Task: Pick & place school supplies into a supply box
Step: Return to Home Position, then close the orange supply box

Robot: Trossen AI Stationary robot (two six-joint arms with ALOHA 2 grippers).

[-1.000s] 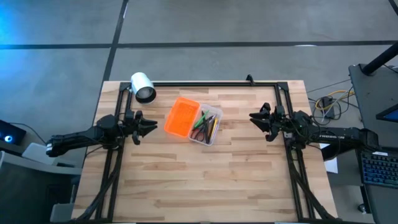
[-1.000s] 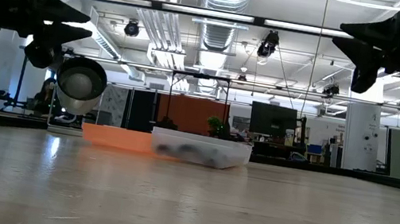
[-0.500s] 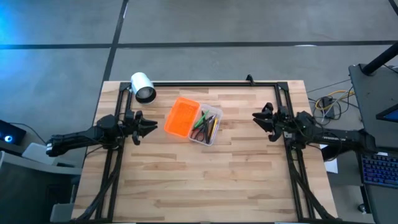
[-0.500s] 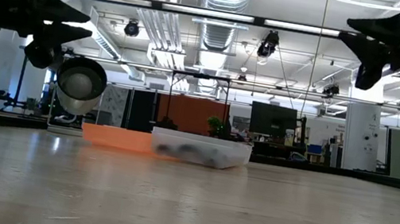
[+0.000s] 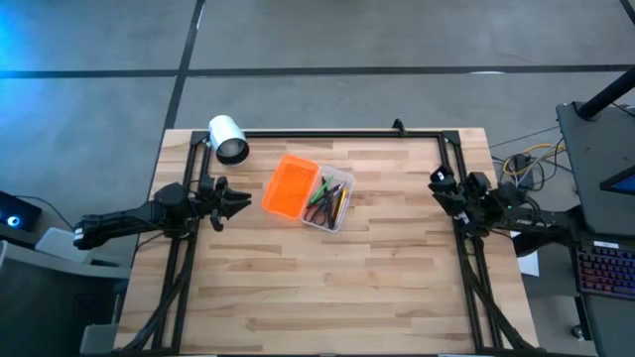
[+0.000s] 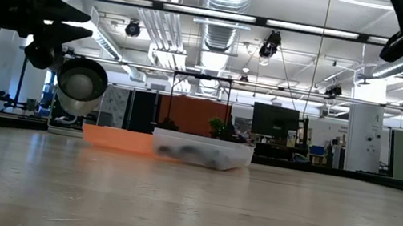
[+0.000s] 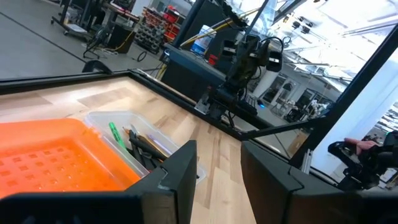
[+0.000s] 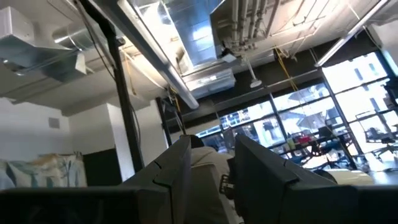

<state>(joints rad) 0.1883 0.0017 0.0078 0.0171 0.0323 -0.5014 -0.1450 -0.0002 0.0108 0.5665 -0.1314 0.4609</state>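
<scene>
The right claw (image 5: 438,182), jaws apart and empty, has risen and shifted slightly further out at the 3 o'clock edge. The left claw (image 5: 238,202), also open and empty, waits at 9 o'clock. The supplies (image 5: 328,201) lie in the box (image 5: 342,220), centre, toward 12 o'clock; placing looks complete.

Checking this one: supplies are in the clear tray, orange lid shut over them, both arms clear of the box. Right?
Not quite. The orange lid lies flipped open beside the clear tray, leaving the supplies uncovered; the high view shows it. The supplies are in the tray, and both arms are clear of the box.
</scene>
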